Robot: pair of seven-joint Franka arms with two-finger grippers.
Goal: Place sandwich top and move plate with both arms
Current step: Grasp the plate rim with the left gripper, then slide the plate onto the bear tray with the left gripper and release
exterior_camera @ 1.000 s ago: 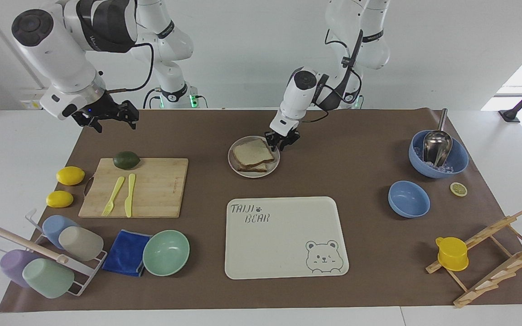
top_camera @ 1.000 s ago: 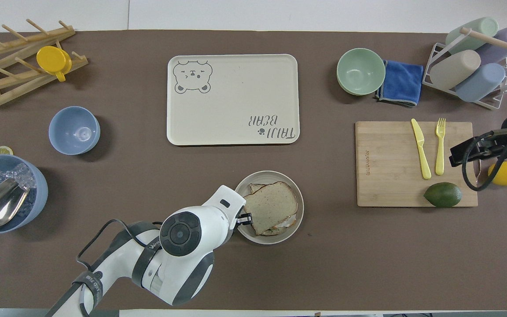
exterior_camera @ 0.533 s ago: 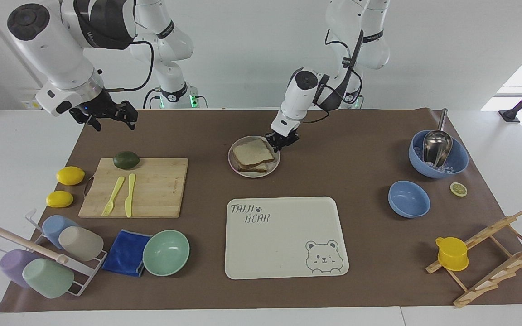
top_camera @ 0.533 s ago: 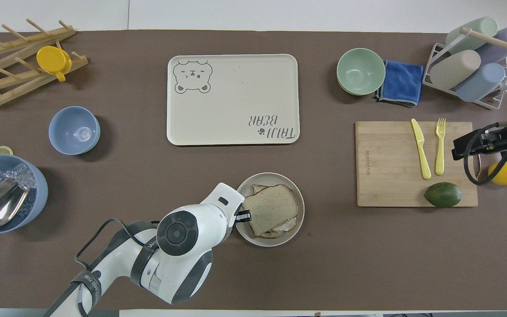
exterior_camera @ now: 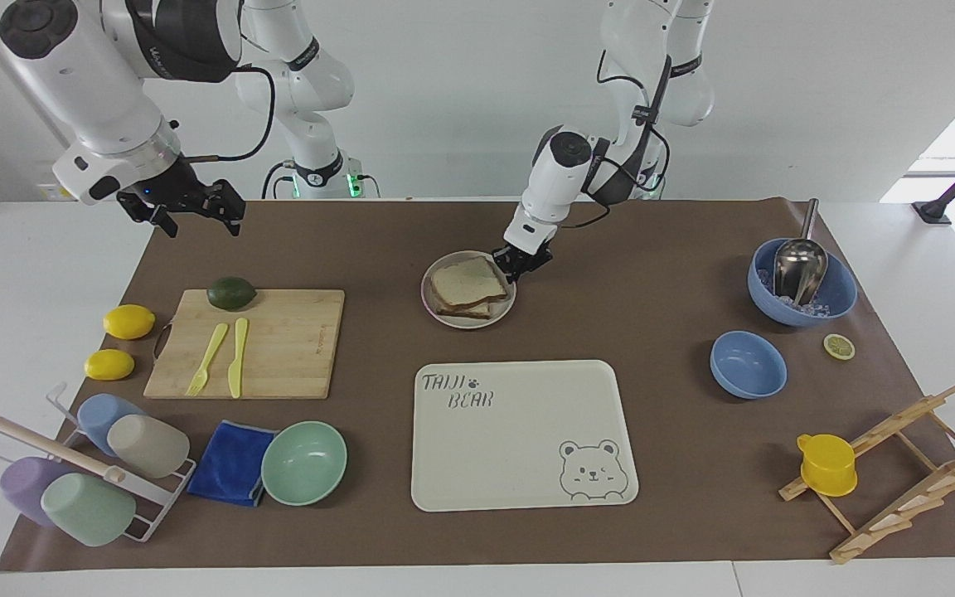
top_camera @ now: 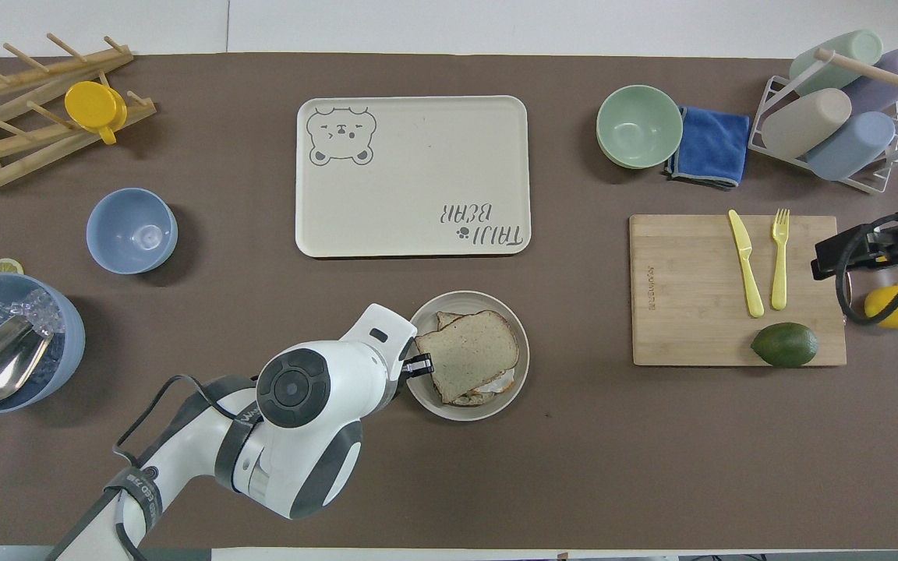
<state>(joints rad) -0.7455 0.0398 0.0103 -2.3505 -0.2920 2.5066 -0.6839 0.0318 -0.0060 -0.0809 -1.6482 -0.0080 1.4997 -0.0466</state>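
Note:
The sandwich top (exterior_camera: 465, 282), a plain bread slice, lies on another slice on the small round plate (exterior_camera: 469, 325). It also shows in the overhead view (top_camera: 468, 351), a little askew on the plate (top_camera: 519, 382). My left gripper (exterior_camera: 516, 267) is low at the plate's rim on the side toward the left arm's end, shut on it; it shows in the overhead view (top_camera: 418, 365) too. My right gripper (exterior_camera: 196, 217) is open and empty, raised over the right arm's end of the table, by the cutting board's edge in the overhead view (top_camera: 827, 257).
The cream bear tray (exterior_camera: 519, 431) lies farther from the robots than the plate. The cutting board (exterior_camera: 278, 340) holds an avocado (exterior_camera: 231, 293), fork and knife. Two lemons (exterior_camera: 128, 321), a mint bowl (exterior_camera: 304, 463), a blue cloth, a cup rack, two blue bowls (exterior_camera: 748, 364) and a wooden rack stand around.
The plate with the sandwich has slid a little away from the robots with my left gripper on its rim. My right gripper has barely moved.

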